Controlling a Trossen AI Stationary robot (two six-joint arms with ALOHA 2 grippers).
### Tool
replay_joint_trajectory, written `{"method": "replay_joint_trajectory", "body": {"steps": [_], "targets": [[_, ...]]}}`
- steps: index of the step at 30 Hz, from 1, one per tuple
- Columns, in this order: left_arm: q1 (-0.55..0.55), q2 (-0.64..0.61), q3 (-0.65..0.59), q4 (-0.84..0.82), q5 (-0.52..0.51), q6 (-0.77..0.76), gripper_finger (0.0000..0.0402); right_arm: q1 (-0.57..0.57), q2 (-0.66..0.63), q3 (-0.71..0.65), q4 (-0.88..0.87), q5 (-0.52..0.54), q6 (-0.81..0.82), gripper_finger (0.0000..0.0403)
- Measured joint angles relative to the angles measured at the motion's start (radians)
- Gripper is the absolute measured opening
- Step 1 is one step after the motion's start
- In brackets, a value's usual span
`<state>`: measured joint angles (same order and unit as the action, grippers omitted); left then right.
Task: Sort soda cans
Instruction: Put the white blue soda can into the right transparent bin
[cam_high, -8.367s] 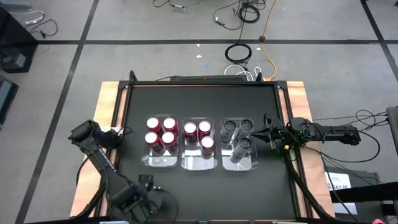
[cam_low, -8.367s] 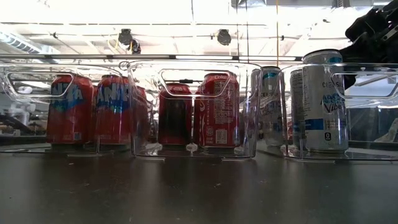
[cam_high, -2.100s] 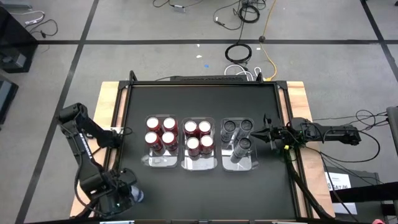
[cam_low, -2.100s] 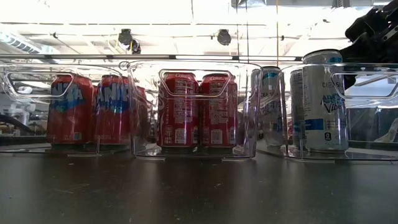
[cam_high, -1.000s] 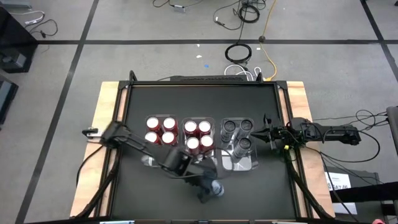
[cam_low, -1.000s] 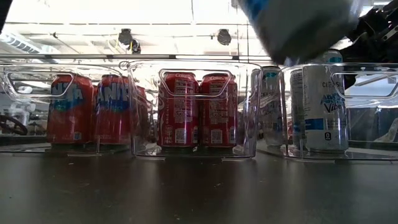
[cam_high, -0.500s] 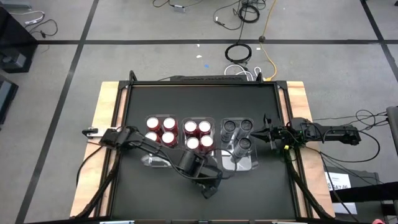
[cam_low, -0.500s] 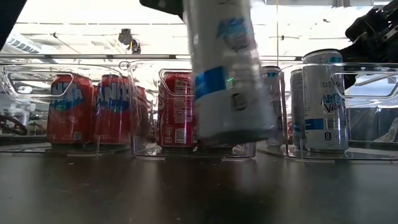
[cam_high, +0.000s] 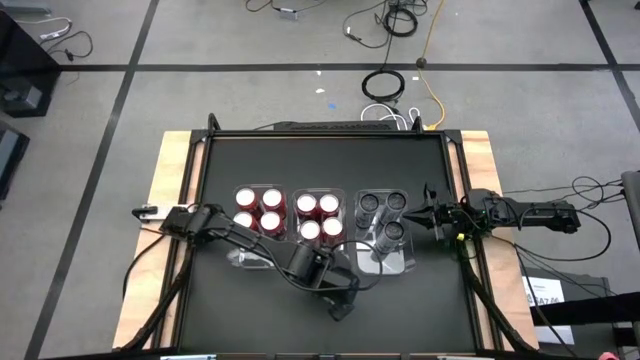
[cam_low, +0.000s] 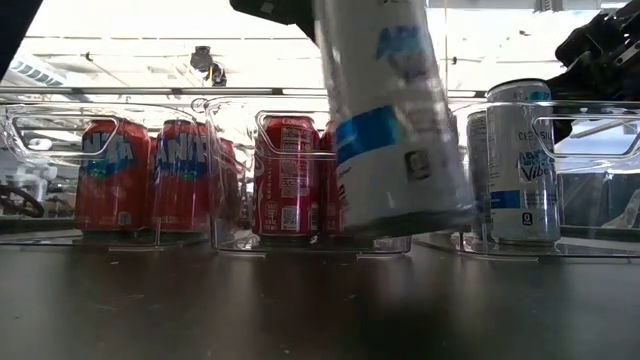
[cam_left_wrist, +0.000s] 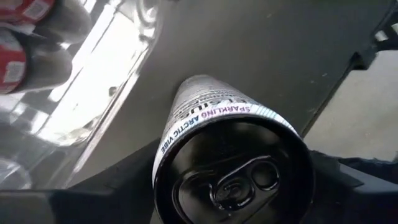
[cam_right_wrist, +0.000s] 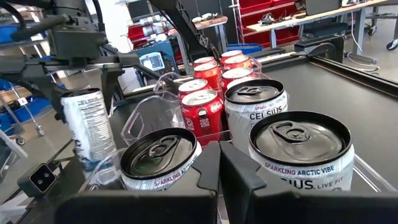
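Observation:
My left gripper (cam_high: 341, 304) hangs over the table's near part, in front of the bins, shut on a silver soda can (cam_low: 395, 120). Three clear bins stand in a row. The left bin (cam_high: 243, 259) holds red cans (cam_high: 258, 210), the middle bin red cans (cam_high: 318, 217), and the right bin three silver cans (cam_high: 385, 215). All of these stand upright on their bases. My right gripper (cam_right_wrist: 219, 167) waits shut just beyond the right bin's right wall (cam_high: 412, 225), touching nothing. My left gripper holds the silver can by its upper end (cam_left_wrist: 169, 142), pinched between the two fingers (cam_left_wrist: 112, 190), one on each side. The fingers come from above, pointing down along the can. The can hangs below them, lifted clear of the table, its bottom (cam_low: 415, 215) tilted toward the table's right.
The black table top (cam_high: 260, 165) has free room on the far side of the bins and along the near edge. Wooden borders (cam_high: 172, 160) run down both sides. The left arm's links (cam_high: 250, 238) cross low over the near end of the left bin. Cables lie on the floor beyond.
My left gripper has moved across with the silver can in front of the bins. In the low view the can has come into sight, hanging from the upper edge to just above the table. It has shifted toward the table's right from the near left corner, and it now hangs tilted. The right arm has kept still.

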<state>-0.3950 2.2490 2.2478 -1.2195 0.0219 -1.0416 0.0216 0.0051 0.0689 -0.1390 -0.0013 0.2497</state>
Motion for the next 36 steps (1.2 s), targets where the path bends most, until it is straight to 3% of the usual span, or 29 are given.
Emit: {"method": "replay_joint_trajectory", "body": {"steps": [7,31,36], "targets": [[0.0,0.0,0.0,0.05,-0.029,0.0,0.0318,0.0,0.0,0.0,0.0,0.0,0.0,0.0004],[-0.014,0.0,0.0,0.115,-0.022,-0.027,0.0321,0.0,0.0,0.0,0.0,0.0,0.0,0.0004],[-0.014,0.0,-0.001,0.157,0.041,-0.027,0.0321,0.0,0.0,0.0,0.0,0.0,0.0,0.0004]]}}
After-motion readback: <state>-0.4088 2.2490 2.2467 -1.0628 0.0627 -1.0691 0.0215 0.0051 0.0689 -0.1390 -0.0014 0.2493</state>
